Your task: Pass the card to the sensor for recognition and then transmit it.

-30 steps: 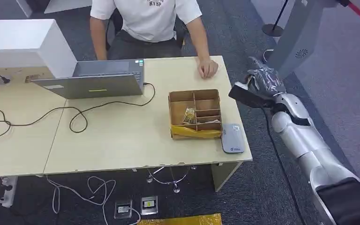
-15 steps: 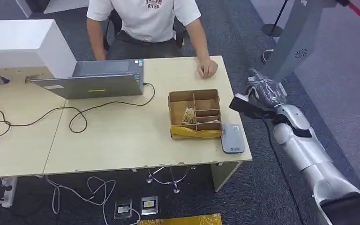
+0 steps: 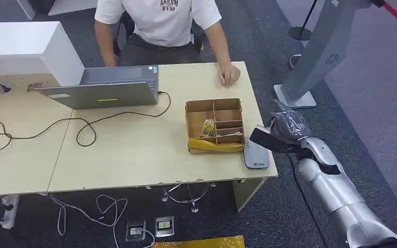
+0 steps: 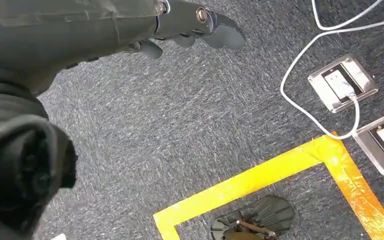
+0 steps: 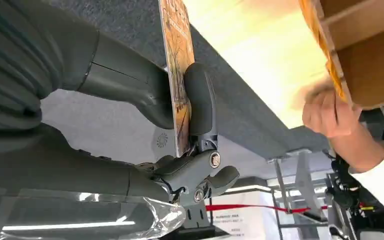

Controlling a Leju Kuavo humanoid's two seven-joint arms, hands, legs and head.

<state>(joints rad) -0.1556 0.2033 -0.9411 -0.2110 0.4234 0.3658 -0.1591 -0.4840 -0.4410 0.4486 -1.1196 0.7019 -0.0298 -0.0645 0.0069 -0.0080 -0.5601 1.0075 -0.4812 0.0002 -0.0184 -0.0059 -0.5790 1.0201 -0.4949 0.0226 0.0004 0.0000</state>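
Observation:
My right hand (image 3: pixel 285 127), wrapped in clear film, hovers just off the table's right edge beside the grey sensor pad (image 3: pixel 256 154). It pinches a card (image 5: pixel 176 65) between thumb and finger; in the right wrist view the card is edge-on with a printed orange-brown face. In the head view the dark flat shape reaching over the sensor's far end is my wrist camera; only a pale edge of the card shows behind it. My left hand (image 4: pixel 190 27) hangs over the carpet, fingers loosely extended, holding nothing.
A divided cardboard box (image 3: pixel 215 125) sits left of the sensor on the table (image 3: pixel 134 150). A seated person rests a hand (image 3: pixel 229 76) at the far edge. Also here: a laptop (image 3: pixel 103 88), cables (image 3: pixel 82 129), a white box (image 3: pixel 26 49), a grey stand (image 3: pixel 315 57).
My right hand has carried the card nearer and lower along the table's right edge, from beside the stand to the sensor's far end. The person shifted slightly.

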